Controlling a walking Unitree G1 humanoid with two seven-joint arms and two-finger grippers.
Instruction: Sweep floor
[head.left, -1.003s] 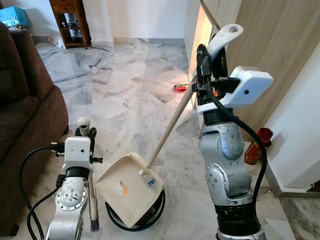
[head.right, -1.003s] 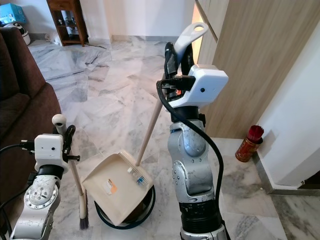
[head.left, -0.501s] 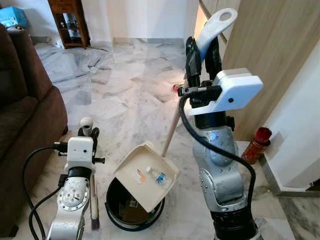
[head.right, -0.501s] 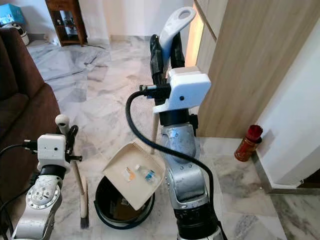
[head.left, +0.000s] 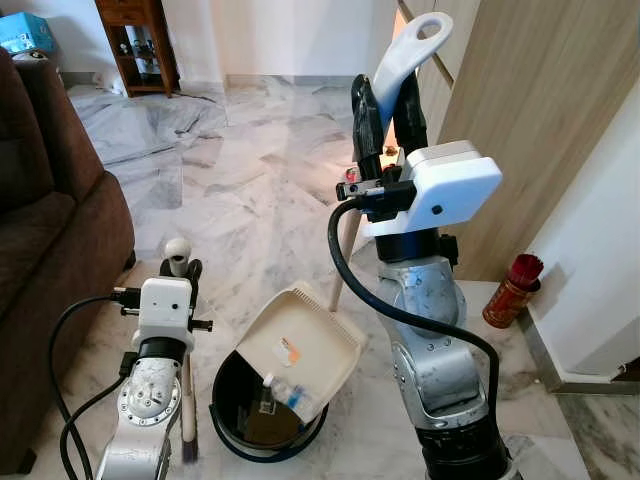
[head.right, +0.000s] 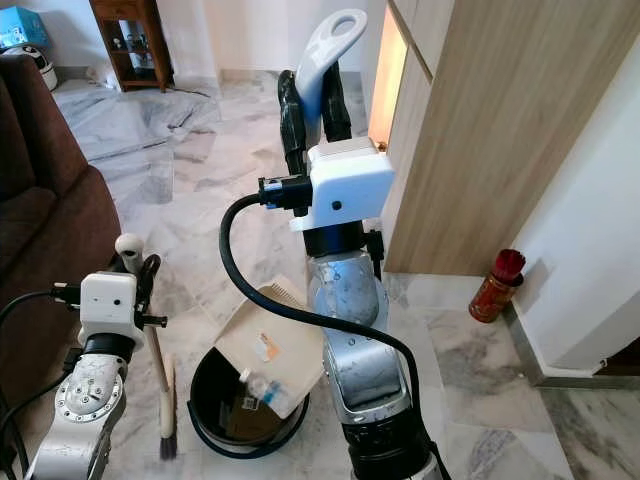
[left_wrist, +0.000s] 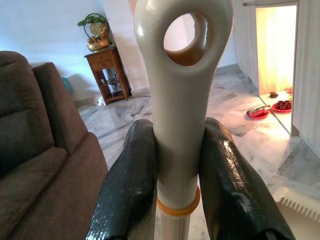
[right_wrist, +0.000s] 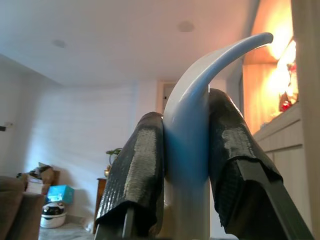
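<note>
Where half a second ago our beige plastic dustpan sat flatter above the round black bin, in the eye views it now tips steeply, one small bottle sliding into the bin. Our right gripper clamps its long handle.

Left wrist view: our left gripper squeezes one cream broom handle beside the bin.

Right wrist view: both fingers pinch the handle.

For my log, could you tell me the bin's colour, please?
Black: the round plastic bin under the tilted beige dustpan, clearest in the left eye view.
</note>
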